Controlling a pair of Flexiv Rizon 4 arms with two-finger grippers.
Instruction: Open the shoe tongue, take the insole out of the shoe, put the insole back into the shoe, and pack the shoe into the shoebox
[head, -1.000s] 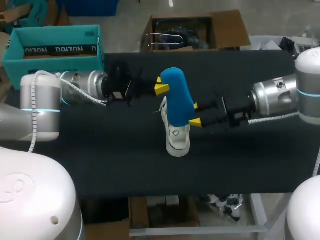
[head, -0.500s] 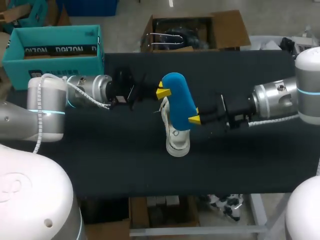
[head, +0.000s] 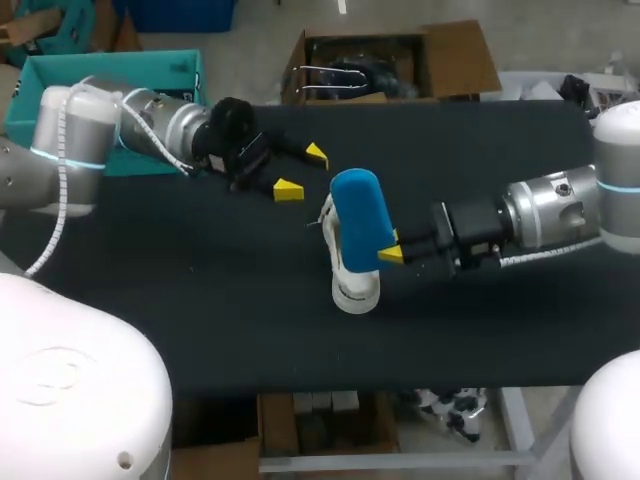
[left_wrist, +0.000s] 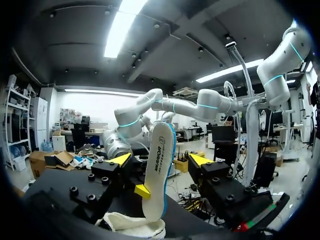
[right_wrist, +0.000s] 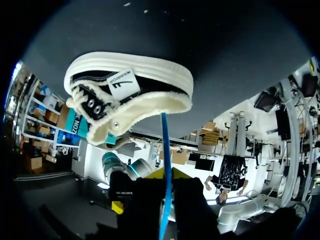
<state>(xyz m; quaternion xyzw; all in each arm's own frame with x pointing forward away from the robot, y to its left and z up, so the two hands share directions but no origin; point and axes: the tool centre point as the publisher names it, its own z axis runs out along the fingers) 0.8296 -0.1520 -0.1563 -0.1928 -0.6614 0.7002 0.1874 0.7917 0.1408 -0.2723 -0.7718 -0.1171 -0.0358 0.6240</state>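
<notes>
A blue insole (head: 360, 222) stands upright out of the white-soled black shoe (head: 355, 288) at mid table. My right gripper (head: 392, 250) comes in from the right and is shut on the insole's lower edge. In the right wrist view the insole (right_wrist: 165, 150) shows edge-on between the fingers, with the shoe (right_wrist: 130, 92) just ahead. My left gripper (head: 302, 171) hangs open to the back left of the insole, apart from it. From the left wrist the insole (left_wrist: 159, 165) stands ahead of the open left gripper (left_wrist: 160, 160). The teal shoebox (head: 120, 65) sits open at the back left.
The black table (head: 180, 330) spreads wide on both sides of the shoe. My left arm (head: 120, 130) lies across the front of the shoebox.
My left gripper let go of the insole's top, opened and drew away to the back left. My right gripper closed on the insole's lower edge and now holds it alone.
</notes>
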